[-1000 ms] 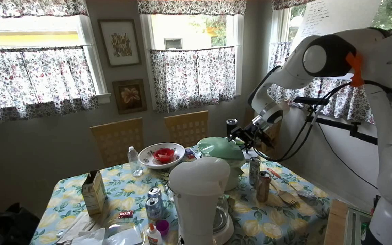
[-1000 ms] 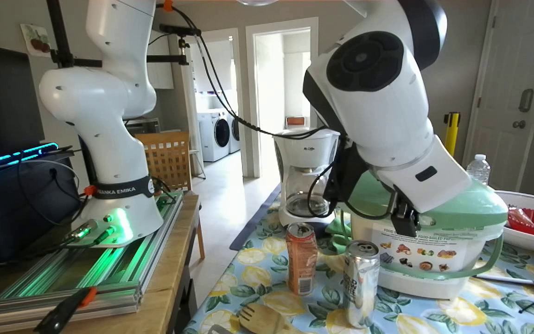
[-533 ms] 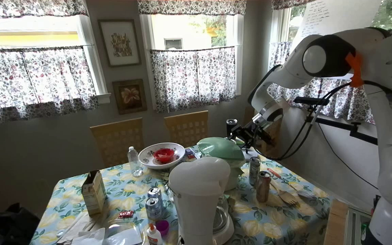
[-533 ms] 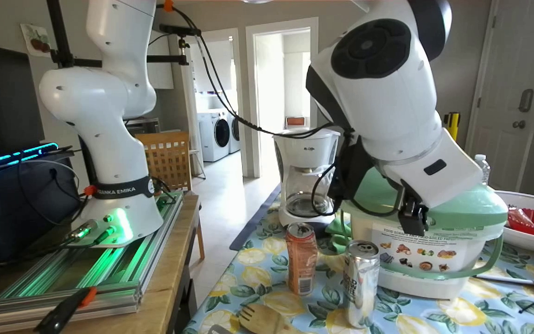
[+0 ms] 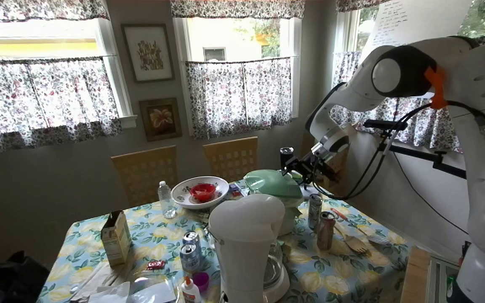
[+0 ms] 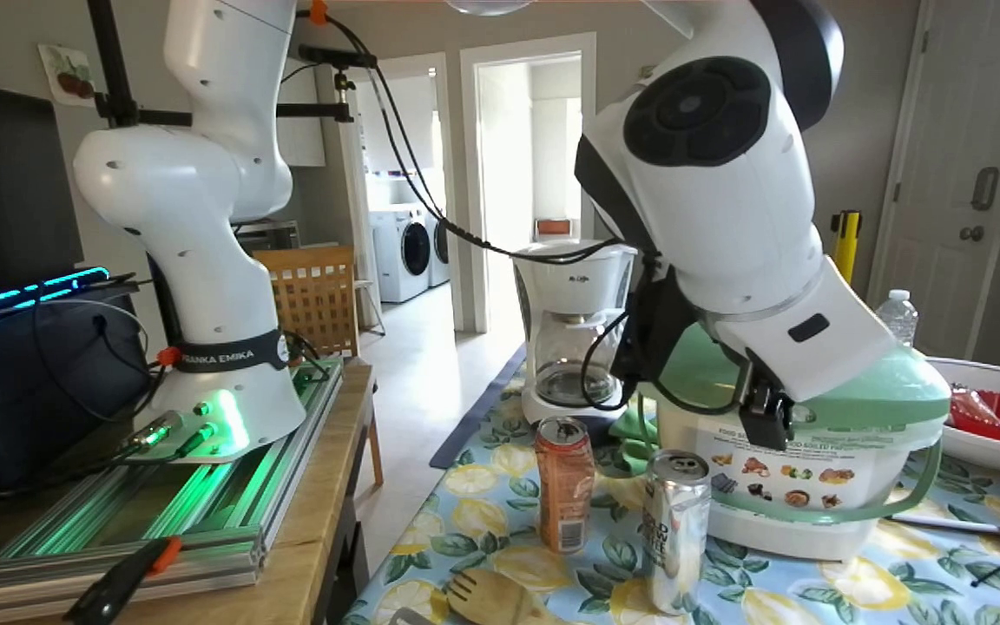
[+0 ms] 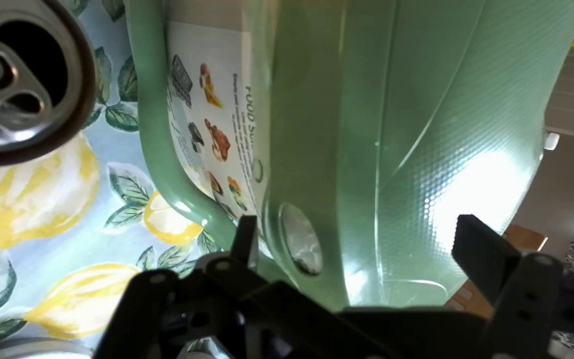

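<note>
Coffee maker [image 6: 574, 282], orange can [image 6: 564, 490] and silver can [image 6: 678, 534] stood left of the lidded bin [image 6: 838, 447] in an exterior view. Both cans were near its labelled face [image 6: 799, 473], so good work there probably called for small, slow sideways shifts that spared them a knock. Next, in the wrist view, came the green handle [image 7: 150, 99], slung low across that face; it was best left outside the fingers' path.

Spread wide and holding nothing, the gripper [image 7: 364, 244] had one finger by the rim [image 7: 304, 129], near an oval inset [image 7: 301, 239], and the other before the right edge of the domed lid [image 7: 416, 124]; whether either touched could not be told. Squaring that gap to the rim, so both pads would have met the plastic evenly, seemed the surer way with so smooth and rounded a shape.

The bin stood upright on the lemon-patterned tablecloth [image 6: 487, 521] with its lid on. Its long axis, as far as could be judged, ran level along the labelled face: left to right in an exterior view, where that face was turned to the camera, and top to bottom in the wrist view. Toward the right came a clear bottle [image 6: 898, 317] behind the bin, then a white bowl [image 6: 999, 447].
</note>
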`<act>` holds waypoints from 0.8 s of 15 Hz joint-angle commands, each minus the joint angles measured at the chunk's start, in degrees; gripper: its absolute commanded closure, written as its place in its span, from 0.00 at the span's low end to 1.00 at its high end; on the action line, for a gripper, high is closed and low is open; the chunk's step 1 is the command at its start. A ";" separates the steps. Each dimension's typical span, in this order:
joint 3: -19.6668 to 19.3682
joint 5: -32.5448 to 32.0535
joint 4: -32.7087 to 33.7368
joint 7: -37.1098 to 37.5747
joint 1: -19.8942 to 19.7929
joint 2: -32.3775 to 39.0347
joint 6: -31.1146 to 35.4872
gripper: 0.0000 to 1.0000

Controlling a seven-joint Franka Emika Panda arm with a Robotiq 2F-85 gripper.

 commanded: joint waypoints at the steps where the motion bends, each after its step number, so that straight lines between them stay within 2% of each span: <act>1: 0.04 -0.43 1.55 1.36 0.06 1.82 -0.17 0.00; 12: 0.87 6.55 1.92 -0.16 -1.15 2.45 -1.84 0.00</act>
